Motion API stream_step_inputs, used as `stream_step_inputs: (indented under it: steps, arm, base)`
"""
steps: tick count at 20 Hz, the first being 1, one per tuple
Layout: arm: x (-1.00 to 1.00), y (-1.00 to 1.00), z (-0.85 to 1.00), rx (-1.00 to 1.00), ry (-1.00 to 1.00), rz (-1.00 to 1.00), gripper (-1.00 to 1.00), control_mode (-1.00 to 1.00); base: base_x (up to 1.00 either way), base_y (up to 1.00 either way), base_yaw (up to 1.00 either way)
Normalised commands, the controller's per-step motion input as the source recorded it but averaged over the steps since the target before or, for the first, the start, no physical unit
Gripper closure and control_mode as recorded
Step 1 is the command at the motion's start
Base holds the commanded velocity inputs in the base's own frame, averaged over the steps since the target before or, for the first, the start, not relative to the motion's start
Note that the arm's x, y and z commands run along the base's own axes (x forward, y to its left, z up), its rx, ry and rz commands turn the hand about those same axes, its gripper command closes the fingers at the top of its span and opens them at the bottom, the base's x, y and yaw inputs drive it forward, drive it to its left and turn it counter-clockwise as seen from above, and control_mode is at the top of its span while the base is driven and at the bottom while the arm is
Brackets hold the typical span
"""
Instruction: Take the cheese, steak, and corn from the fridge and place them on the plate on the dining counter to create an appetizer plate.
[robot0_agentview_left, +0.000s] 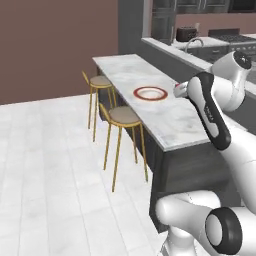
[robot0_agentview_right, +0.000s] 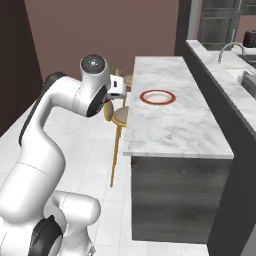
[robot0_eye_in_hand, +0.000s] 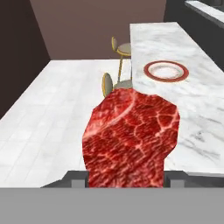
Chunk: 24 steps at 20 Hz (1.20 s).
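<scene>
In the hand view a dark-red marbled steak (robot0_eye_in_hand: 131, 131) fills the middle, and my gripper (robot0_eye_in_hand: 127, 178) is shut on its lower end. The steak hangs over the floor just left of the dining counter (robot0_eye_in_hand: 197, 100). On that white marble top lies the red-rimmed plate (robot0_eye_in_hand: 148, 72), bare, ahead and to the right of the steak. From the base, the plate (robot0_agentview_left: 136, 93) (robot0_agentview_right: 144, 97) sits mid-counter, and my hand (robot0_agentview_right: 116, 86) is off the counter's left edge, about level with it. The cheese, corn and fridge are out of view.
Two round gold-legged stools (robot0_agentview_left: 122, 116) (robot0_agentview_left: 100, 81) stand along the counter's left side, the nearer stool (robot0_agentview_right: 120, 116) right under my hand. A second counter with a sink and tap (robot0_agentview_right: 227, 50) runs behind. White tiled floor (robot0_agentview_left: 50, 150) lies open to the left.
</scene>
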Motion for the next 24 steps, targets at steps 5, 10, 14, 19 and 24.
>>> stream_step_inputs:
  steps: [5, 10, 14, 19, 24]
  arm:
    - [0.0, 0.0, 0.0, 0.0, 0.0, 0.0, 1.0, 1.0]
    - [0.0, 0.0, 0.0, 0.0, 0.0, 0.0, 1.0, 1.0]
    - [0.0, 0.0, 0.0, 0.0, 0.0, 0.0, 1.0, 1.0]
    - [0.0, 0.0, 0.0, 0.0, 0.0, 0.0, 1.0, 1.0]
    - [0.0, 0.0, 0.0, 0.0, 0.0, 0.0, 1.0, 1.0]
  base:
    - [1.0, 0.85, -0.32]
    - [0.88, 0.65, -0.44]
    - [0.66, 0.5, -0.49]
    - [0.62, 0.65, -0.47]
    - [0.56, 0.84, -0.46]
